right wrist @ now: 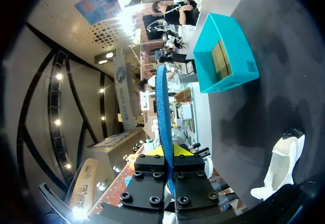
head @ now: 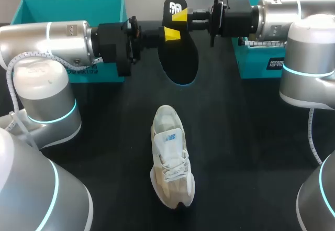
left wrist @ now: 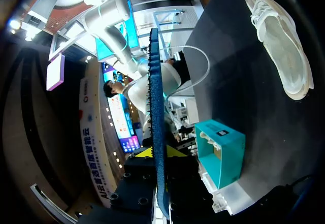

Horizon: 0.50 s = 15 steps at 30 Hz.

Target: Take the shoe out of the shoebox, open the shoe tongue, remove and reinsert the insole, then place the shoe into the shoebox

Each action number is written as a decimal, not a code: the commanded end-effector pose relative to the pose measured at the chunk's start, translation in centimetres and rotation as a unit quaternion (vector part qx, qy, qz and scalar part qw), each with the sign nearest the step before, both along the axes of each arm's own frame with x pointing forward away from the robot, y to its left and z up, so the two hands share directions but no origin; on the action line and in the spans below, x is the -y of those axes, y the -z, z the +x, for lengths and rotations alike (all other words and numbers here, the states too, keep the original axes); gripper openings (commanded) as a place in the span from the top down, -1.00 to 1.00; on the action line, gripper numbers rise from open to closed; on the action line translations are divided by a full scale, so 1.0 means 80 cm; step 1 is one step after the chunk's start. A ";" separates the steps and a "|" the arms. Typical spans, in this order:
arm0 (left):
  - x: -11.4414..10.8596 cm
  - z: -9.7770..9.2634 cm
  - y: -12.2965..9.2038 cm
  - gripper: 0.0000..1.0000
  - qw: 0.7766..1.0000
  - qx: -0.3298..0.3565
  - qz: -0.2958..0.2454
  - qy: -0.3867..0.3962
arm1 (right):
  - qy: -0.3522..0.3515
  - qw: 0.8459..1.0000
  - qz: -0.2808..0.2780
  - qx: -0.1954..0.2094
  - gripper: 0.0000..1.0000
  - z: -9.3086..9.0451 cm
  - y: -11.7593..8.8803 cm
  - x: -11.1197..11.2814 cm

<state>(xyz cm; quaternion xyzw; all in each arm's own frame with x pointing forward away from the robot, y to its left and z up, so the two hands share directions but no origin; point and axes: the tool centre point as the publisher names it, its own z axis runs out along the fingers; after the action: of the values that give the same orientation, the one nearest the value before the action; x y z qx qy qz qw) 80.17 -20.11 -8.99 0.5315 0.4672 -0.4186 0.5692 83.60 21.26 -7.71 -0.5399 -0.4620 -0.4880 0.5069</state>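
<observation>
The black insole (head: 178,53) hangs upright above the back middle of the table, held from both sides. My left gripper (head: 170,33) is shut on its edge from the left, and my right gripper (head: 181,15) is shut on its upper end from the right. In the left wrist view the insole (left wrist: 155,92) runs edge-on between the yellow tips of the left gripper (left wrist: 160,153). The right wrist view shows the insole (right wrist: 162,102) edge-on in the right gripper (right wrist: 168,150). The white shoe (head: 171,155) lies on the black table in front, below the insole, also in view as shoe (left wrist: 284,56) and shoe (right wrist: 282,168).
An open teal box (head: 31,6) stands at the back left behind my left arm, seen also as box (right wrist: 226,56). A second teal box (head: 251,63) stands at the back right under my right arm, seen also as box (left wrist: 223,148).
</observation>
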 end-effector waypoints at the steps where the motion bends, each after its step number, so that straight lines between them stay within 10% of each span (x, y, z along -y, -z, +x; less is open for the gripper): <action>1: 0.004 0.003 -0.001 1.00 1.000 0.001 0.001 0.001 | 0.000 1.000 -0.002 0.000 1.00 -0.001 -0.001 -0.001; 3: 0.004 0.003 -0.001 1.00 1.000 0.001 0.001 0.002 | 0.000 1.000 -0.002 0.000 1.00 -0.001 -0.001 -0.001; 5: 0.004 0.003 -0.002 1.00 1.000 0.001 0.000 0.002 | 0.003 1.000 0.004 0.006 0.51 0.000 -0.002 -0.001; 6: 0.002 0.003 -0.002 1.00 1.000 0.000 0.000 0.001 | 0.007 1.000 0.006 0.008 -0.57 0.000 -0.004 -0.001; 7: 0.001 0.002 -0.003 1.00 1.000 -0.004 0.000 0.001 | 0.008 1.000 0.008 0.009 -1.00 0.000 -0.003 0.001; 15: -0.030 -0.002 0.003 1.00 0.998 -0.061 0.001 -0.005 | 0.022 1.000 0.013 0.011 -1.00 -0.012 -0.004 0.016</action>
<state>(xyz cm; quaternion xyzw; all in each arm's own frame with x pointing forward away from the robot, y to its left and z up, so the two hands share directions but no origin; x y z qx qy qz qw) 80.65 -19.18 -9.36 0.5036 0.4991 -0.4447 0.5473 83.68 20.62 -7.39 -0.5332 -0.4533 -0.5077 0.5025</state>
